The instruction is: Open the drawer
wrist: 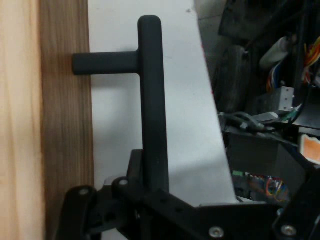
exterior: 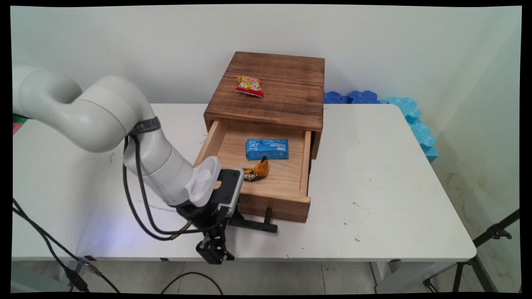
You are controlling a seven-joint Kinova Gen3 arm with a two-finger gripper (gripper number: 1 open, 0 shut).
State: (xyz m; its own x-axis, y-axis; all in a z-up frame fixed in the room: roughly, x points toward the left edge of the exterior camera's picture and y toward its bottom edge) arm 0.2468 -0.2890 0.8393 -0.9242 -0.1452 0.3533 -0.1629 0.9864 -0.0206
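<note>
Gripper (exterior: pixel 216 245) of the white arm is clamped on the black bar handle (wrist: pixel 152 100) of the open light wooden drawer (exterior: pixel 266 166); the bar's long axis runs along the drawer front.

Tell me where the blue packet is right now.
In the main view, the blue packet lies inside the open wooden drawer, toward its back, just behind the orange snack wrapper.
</note>
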